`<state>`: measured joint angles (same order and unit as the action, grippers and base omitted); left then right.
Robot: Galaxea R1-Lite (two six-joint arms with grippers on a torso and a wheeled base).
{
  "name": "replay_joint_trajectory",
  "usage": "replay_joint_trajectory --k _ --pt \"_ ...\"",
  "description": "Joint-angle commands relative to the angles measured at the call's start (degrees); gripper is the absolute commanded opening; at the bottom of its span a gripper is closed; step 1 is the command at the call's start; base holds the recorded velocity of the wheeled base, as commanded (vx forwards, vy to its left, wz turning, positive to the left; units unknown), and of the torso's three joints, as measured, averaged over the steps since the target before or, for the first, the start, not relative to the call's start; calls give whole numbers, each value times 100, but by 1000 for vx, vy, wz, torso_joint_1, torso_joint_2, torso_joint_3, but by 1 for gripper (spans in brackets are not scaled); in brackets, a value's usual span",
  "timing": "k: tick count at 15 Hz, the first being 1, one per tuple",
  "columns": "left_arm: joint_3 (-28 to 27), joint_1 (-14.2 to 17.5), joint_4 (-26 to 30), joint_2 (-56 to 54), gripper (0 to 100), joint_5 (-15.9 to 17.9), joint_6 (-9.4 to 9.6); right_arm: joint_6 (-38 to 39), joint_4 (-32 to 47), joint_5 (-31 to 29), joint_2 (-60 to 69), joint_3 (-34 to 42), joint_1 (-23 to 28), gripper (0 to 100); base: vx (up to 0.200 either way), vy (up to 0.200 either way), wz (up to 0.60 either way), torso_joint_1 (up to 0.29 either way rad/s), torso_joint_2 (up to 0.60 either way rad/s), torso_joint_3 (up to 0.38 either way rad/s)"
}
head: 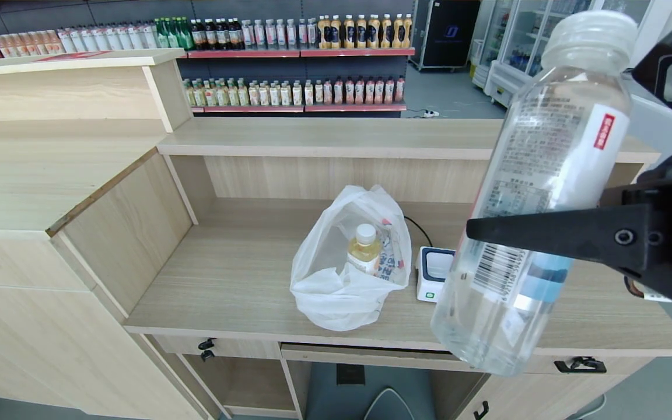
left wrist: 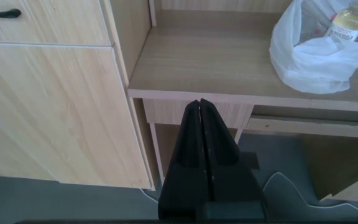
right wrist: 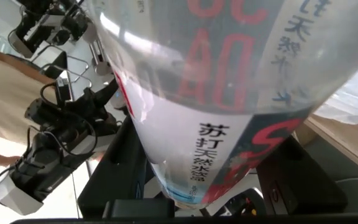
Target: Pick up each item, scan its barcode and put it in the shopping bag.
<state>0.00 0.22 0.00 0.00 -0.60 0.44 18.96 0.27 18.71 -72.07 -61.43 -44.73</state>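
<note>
My right gripper (head: 511, 233) is shut on a clear water bottle (head: 537, 192) with a white cap, held tilted high and close to the head camera, barcode side facing it. The same bottle (right wrist: 229, 93) looms large in the right wrist view. On the wooden counter (head: 242, 291) stands a white plastic shopping bag (head: 342, 274) holding a yellow drink bottle (head: 364, 248). A small white barcode scanner (head: 432, 271) sits just right of the bag, below the held bottle. My left gripper (left wrist: 200, 109) is shut and empty, held well above counter height in front of the counter's edge, left of the bag (left wrist: 319, 53).
A raised wooden ledge (head: 336, 137) runs behind the counter, and a taller cabinet block (head: 50, 175) stands at the left. Drawers with black handles (head: 581, 366) hang under the counter. Shelves of drinks (head: 295, 35) and fridges stand far behind.
</note>
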Motion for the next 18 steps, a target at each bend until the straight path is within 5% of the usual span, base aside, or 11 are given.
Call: replay_joint_trajectory --k 1,18 --pt "0 4 0 0 0 -2 0 -15 -132 10 -26 166 96 0 0 0 0 0 0 0" --pt "0 4 0 0 0 -2 0 -32 -185 -8 141 298 219 0 0 0 0 0 0 0"
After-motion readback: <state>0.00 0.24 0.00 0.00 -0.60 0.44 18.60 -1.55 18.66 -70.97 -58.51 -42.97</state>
